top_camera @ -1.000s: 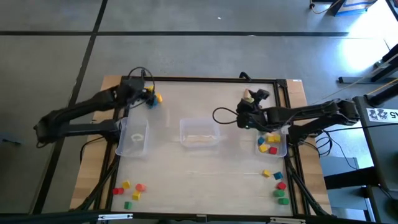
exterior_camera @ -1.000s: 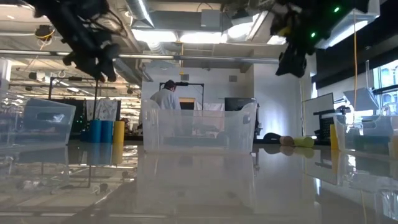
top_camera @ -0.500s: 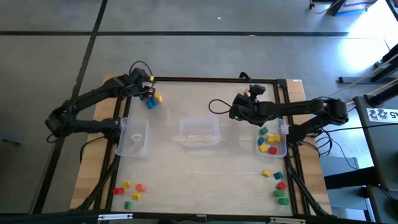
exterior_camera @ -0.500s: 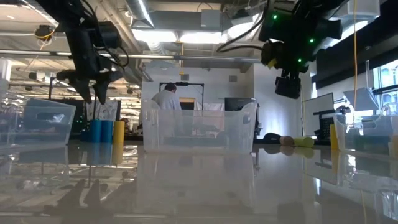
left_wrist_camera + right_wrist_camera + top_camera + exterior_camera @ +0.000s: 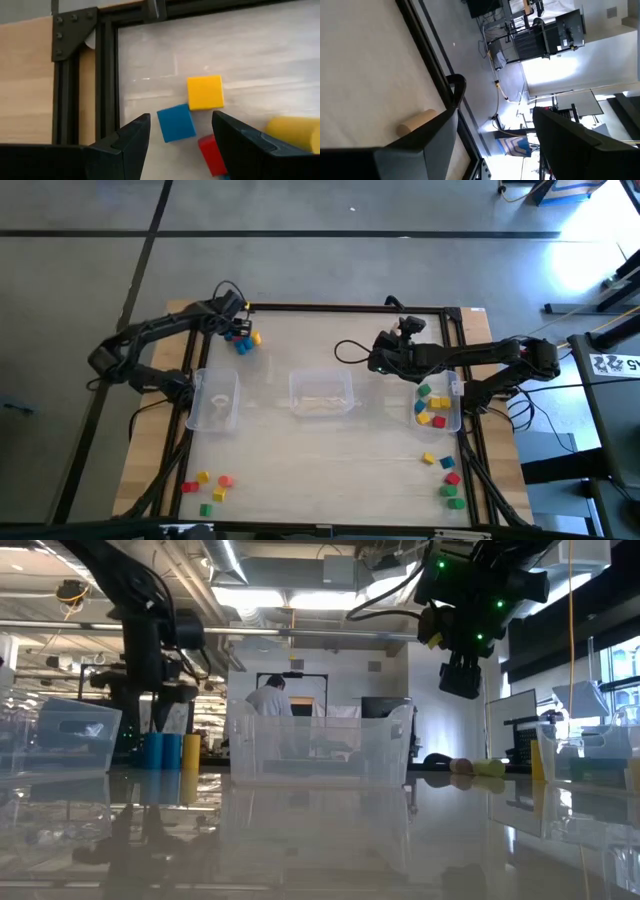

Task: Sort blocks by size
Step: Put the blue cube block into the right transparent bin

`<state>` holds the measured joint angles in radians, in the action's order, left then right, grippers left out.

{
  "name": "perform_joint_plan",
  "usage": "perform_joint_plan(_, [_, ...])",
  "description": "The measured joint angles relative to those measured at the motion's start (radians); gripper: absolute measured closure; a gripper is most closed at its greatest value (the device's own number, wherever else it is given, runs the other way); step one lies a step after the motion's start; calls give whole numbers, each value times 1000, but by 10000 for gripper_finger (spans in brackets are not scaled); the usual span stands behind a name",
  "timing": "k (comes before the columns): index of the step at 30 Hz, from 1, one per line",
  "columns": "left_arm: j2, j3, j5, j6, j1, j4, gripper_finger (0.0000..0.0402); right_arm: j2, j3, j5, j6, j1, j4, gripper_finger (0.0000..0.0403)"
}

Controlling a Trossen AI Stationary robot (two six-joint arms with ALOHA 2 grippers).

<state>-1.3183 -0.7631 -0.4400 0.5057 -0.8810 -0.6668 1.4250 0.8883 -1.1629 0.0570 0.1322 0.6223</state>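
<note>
Hovering over blue block, left gripper fingers apart; right gripper likewise apart, aloft, empty.

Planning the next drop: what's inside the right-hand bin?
The right bin holds several blocks: green, yellow and red ones. Anything beneath them cannot be seen.
</note>
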Motion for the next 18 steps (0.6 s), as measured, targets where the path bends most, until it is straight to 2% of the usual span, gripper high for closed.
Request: perform_joint_plan(18, [-125, -1, 2, -13, -8, 24, 192, 0, 0, 55, 1, -1, -3, 139])
